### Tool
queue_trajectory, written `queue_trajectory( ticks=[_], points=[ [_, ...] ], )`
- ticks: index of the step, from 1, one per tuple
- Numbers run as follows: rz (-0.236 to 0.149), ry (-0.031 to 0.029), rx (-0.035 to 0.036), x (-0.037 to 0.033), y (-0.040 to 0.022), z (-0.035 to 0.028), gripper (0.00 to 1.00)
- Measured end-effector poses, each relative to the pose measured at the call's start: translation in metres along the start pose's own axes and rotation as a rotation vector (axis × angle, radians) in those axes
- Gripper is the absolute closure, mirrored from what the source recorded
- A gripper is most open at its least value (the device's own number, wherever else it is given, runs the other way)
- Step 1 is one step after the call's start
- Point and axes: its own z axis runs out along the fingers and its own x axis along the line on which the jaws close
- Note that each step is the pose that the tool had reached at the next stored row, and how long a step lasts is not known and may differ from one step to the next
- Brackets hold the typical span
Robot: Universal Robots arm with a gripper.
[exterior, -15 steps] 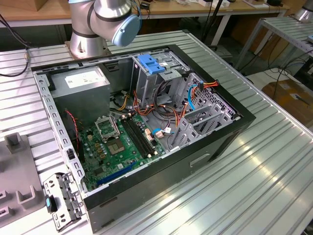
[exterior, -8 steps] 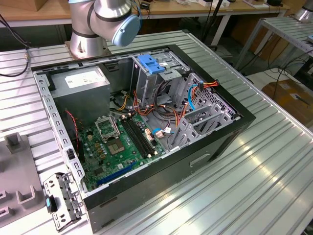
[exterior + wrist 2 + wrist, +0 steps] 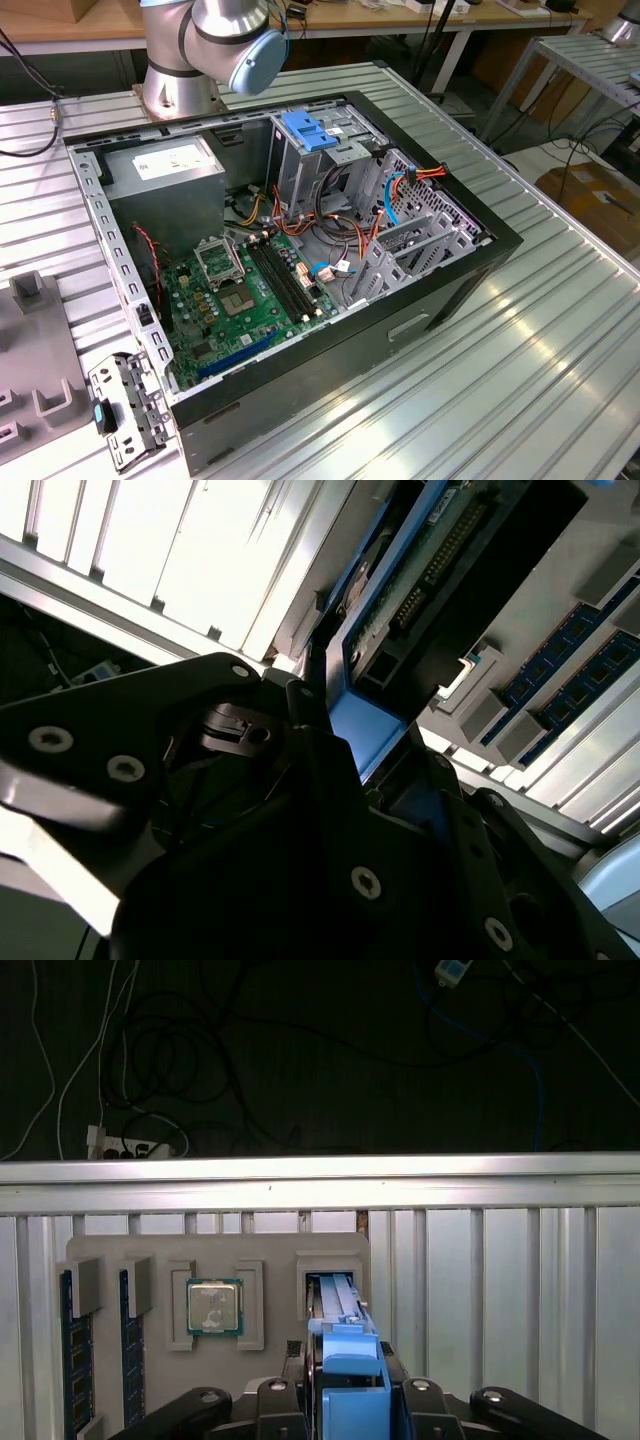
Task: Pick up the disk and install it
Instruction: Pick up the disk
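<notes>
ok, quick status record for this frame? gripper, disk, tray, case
gripper: at the disk's blue bracket; whether it grips cannot be told
disk: on edge in a slot of the grey tray, not in the case
tray contents: processor chip, memory sticks
computer case: open on the ribbed metal table, motherboard exposed
drive cage: blue plastic piece on top

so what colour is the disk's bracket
Blue; the bracket shows best in the first wrist view.
</notes>
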Motion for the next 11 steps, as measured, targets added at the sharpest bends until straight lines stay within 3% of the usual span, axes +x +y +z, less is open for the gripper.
queue_trajectory(
  ticks=[1,11],
  points=[
    [0.000,0.0000,0.0000,0.0000,0.0000,0.0000,0.63],
    [0.000,-0.0001,0.0000,0.0000,0.0000,0.0002,0.63]
  ],
)
